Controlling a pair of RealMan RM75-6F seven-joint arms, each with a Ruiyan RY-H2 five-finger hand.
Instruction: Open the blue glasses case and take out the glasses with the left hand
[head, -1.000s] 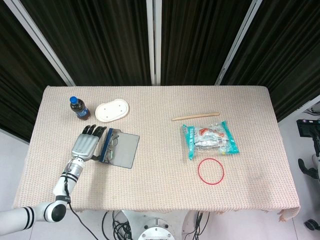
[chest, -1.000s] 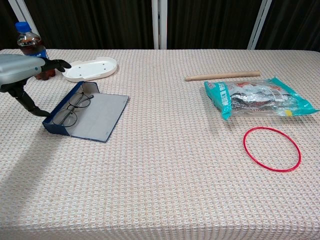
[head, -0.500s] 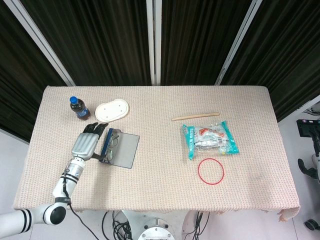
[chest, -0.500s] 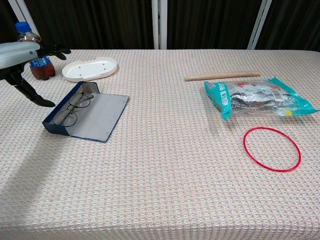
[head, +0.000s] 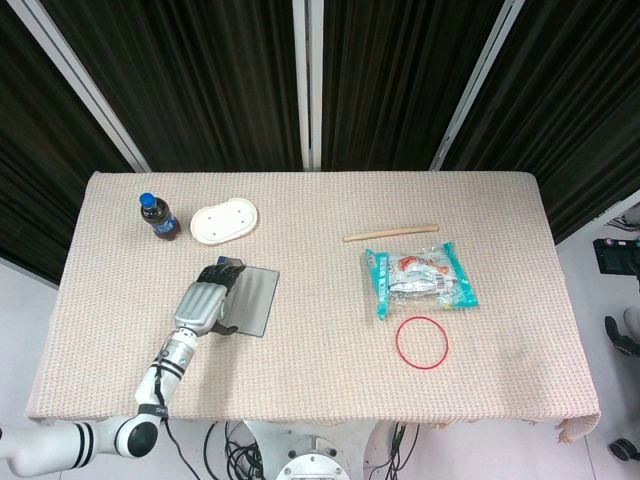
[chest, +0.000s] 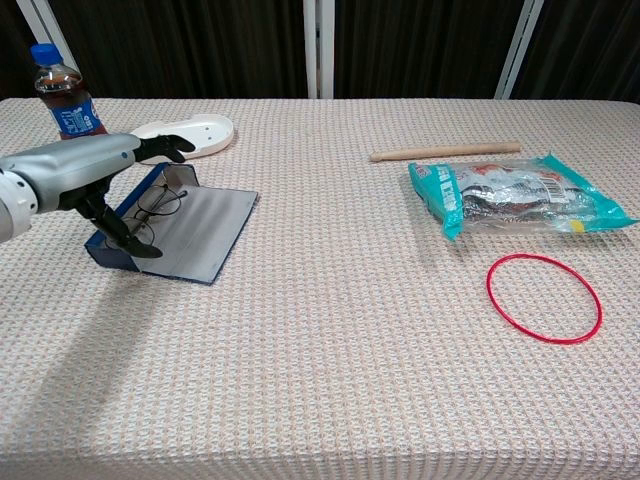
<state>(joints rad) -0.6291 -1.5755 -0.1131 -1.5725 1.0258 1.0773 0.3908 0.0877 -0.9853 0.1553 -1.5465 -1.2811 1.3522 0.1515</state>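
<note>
The left hand (chest: 85, 172) spreads its dark fingers (chest: 160, 147) wide, holding nothing, above the open blue glasses case (chest: 205, 232). Directly beneath the fingers, the thin wire-framed glasses (chest: 147, 212) lie inside it. Beyond the fingertips sits a white oval tray (chest: 195, 131).

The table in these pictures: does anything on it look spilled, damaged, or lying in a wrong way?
Nothing stands out. The blue glasses case lies open with the glasses inside, the left hand above them. The bottle stands upright with its cap on, and the snack bag looks closed.
</note>
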